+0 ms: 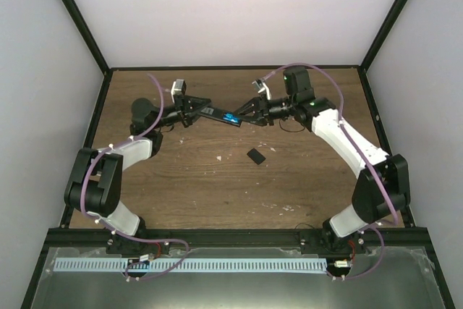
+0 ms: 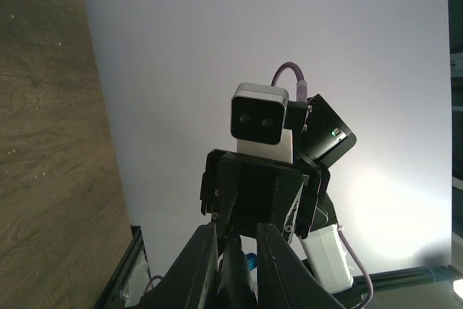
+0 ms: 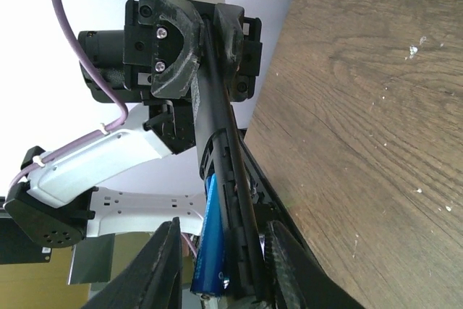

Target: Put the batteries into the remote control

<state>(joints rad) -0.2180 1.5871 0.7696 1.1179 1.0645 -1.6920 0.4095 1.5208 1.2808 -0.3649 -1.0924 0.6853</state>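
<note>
The remote control [image 1: 221, 115] is a slim black bar held in the air above the table's far middle, and my left gripper [image 1: 200, 109] is shut on its left end. A blue battery [image 1: 231, 117] lies in its bay. In the right wrist view the battery [image 3: 214, 240] sits along the remote [image 3: 217, 142], its near end sticking out a little. My right gripper [image 3: 226, 280] straddles that end, open; its left finger [image 3: 163, 265] stands apart from the battery and its right finger [image 3: 289, 273] is against the remote. In the left wrist view the remote [image 2: 239, 280] sits between the left gripper's [image 2: 237, 235] fingers.
A short black cover piece [image 1: 255, 155] lies on the wooden table [image 1: 188, 186] in front of the grippers. White walls and a black frame enclose the table on three sides. The two arm bases stand at the near edge.
</note>
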